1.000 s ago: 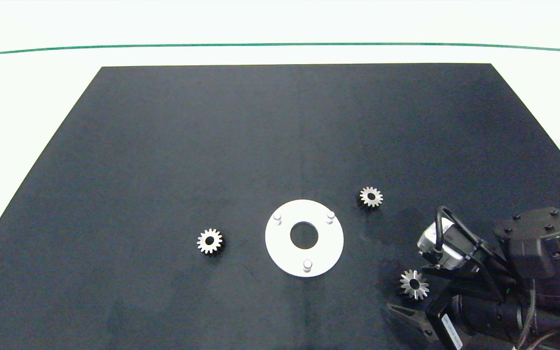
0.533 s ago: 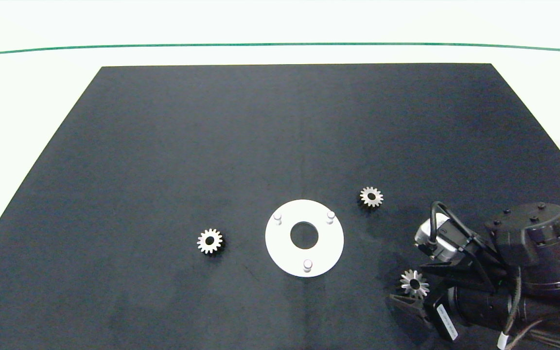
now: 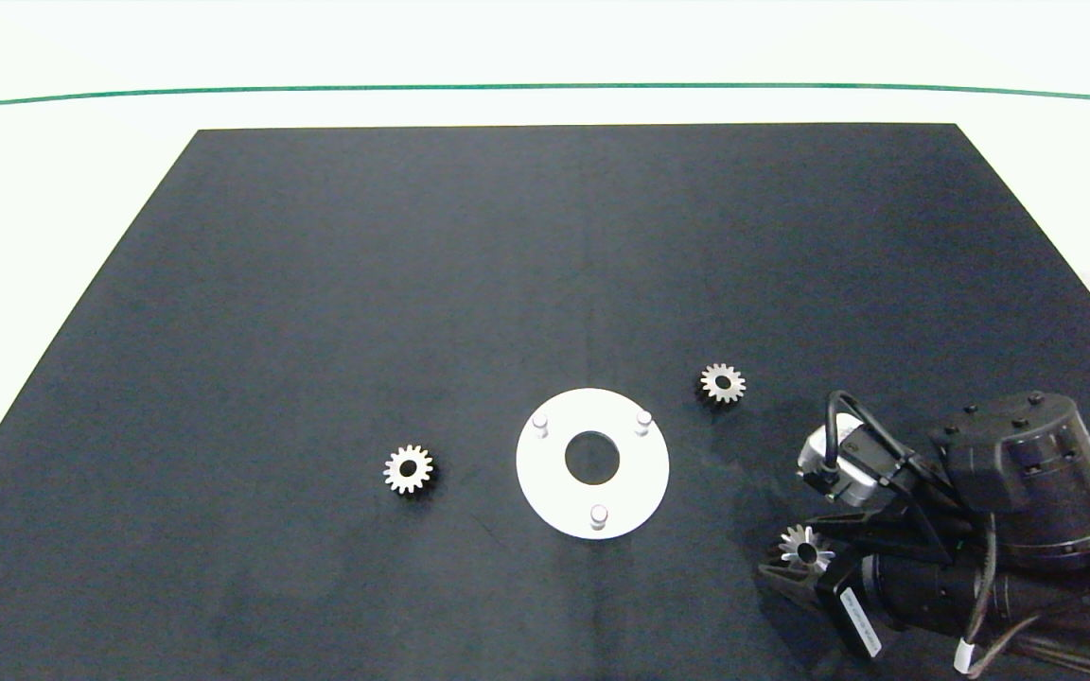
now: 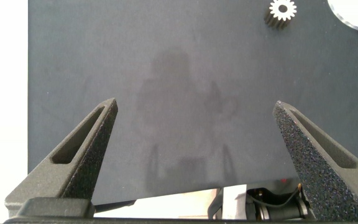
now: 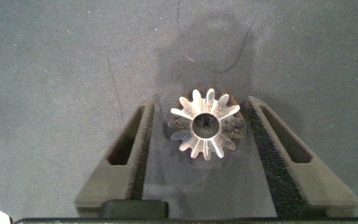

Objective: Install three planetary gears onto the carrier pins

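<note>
The small silvery toothed metal gear (image 5: 205, 124) lies flat on the black desk (image 3: 507, 284) right between the right claw (image 5: 199, 134) fingers — open, a slim gap either side, gripping nothing — bore pointing up.

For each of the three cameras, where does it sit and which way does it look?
Head view: above the black mat, looking down; the right arm enters from the right.
Left wrist view: on the left arm, over bare mat; left tool open.
Right wrist view: looking down on a planetary gear between the right tool fingers.
Shared: head and right wrist show that gear.
</note>
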